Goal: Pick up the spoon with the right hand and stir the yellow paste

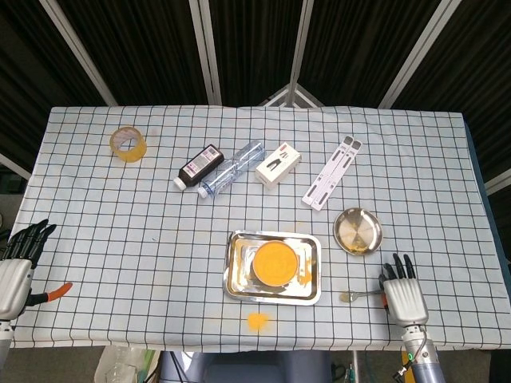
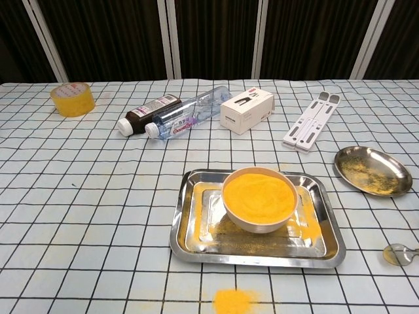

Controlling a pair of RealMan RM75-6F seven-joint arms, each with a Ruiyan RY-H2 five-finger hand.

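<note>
STEP: spoon pickup, grasp made. Right hand point(image 1: 403, 294) lies flat on tabletop point(image 1: 120, 239) at near right edge, fingers extended and apart, holding the spoon's handle. Spoon point(image 1: 359, 295) lies just left of it, handle end in the hand.

NEXT (judgement): fingers must stay closed on the thin handle, lift, then carry left to the bowl point(image 2: 259, 199). Flat metal handle on cloth looks hard to keep pinched and could slide.

Left hand point(image 1: 17, 267): at far left edge, fingers straight and spread, idle.

ITEMS:
- Spoon: small, shiny metal, round bowl w/ yellow residue.
- Bowl: round, pale, filled w/ yellow paste point(image 2: 258, 193), matte and grainy, near rim level.
- Tray point(image 2: 190, 229): rectangular stainless, mirror finish, yellow dusted; bowl sits in it.
- Yellow spill point(image 2: 234, 301): on cloth, near side of tray.
- Round metal dish point(image 2: 372, 170): shallow, speckled yellow, between tray and right edge.
- Tabletop cover: white cloth, black grid.
- Far side: tape roll point(image 1: 128, 143), dark bottle point(image 1: 199, 167), clear bottle point(image 1: 231, 168), white box point(image 1: 278, 164), white folding stand point(image 1: 333, 171).
</note>
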